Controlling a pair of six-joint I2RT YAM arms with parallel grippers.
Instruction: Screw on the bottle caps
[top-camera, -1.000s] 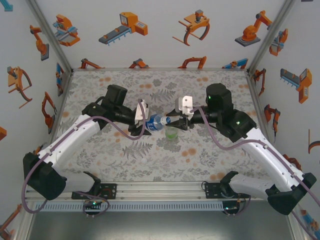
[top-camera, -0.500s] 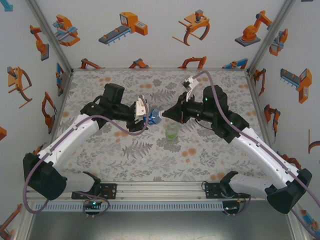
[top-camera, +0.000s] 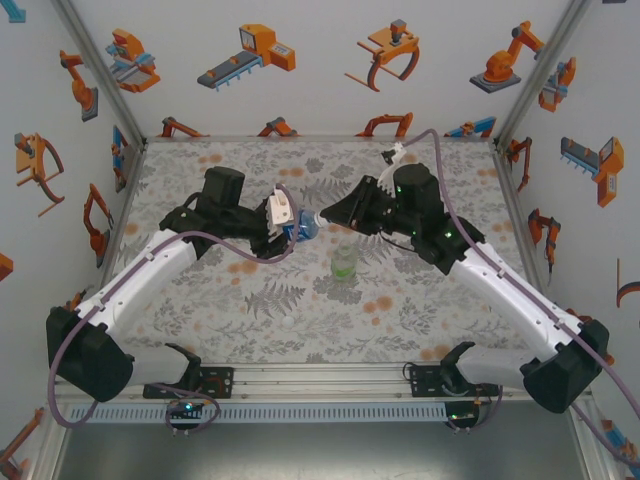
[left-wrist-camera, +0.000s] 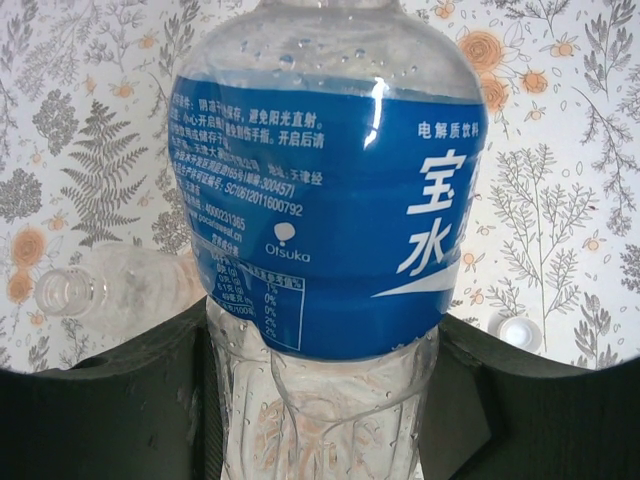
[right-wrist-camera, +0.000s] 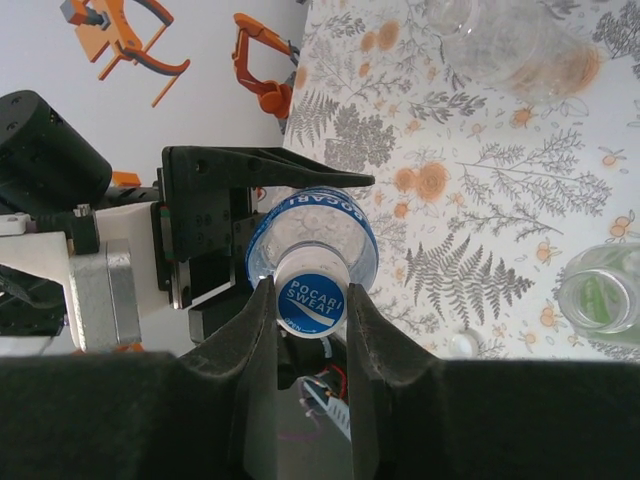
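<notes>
Bottle cap (right-wrist-camera: 309, 301) in right pincer (right-wrist-camera: 310, 292), farther left than earlier.

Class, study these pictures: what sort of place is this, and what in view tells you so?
Most likely a robot test cell: a left arm and right arm bolted to a rail at the near edge, enclosing walls printed with robot cartoons, and a floral-covered table with small bottles.

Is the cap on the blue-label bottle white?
Yes, the cap on the blue-label bottle is white, its top blue with white letters, pinched by the right gripper.
</notes>
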